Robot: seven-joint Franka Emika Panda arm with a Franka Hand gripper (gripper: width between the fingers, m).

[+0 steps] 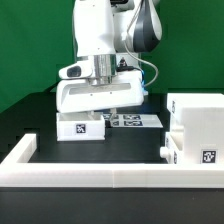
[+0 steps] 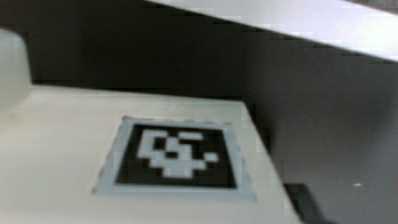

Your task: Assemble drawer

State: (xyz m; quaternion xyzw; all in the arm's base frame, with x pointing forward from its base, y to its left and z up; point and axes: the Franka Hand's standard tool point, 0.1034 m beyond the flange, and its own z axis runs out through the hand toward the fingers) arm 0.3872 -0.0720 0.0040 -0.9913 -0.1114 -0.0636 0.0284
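Note:
A small white drawer tray (image 1: 82, 127) with a black-and-white tag on its front lies on the black table at the exterior view's left of centre. My gripper (image 1: 98, 111) is straight down on it, and the fingers show below the wide white hand. In the wrist view the tray's flat white face (image 2: 71, 130) and its tag (image 2: 173, 150) fill the picture from very close, and no fingers show. The large white housing (image 1: 197, 120) stands at the exterior view's right with a tag low on its front. A second small white part (image 1: 170, 150) sits against its left side.
The marker board (image 1: 128, 120) lies flat just right of the tray, behind it. A long low white border wall (image 1: 100, 172) runs along the front and turns back at the left (image 1: 22, 150). A white edge (image 2: 302, 25) crosses the wrist view beyond dark table.

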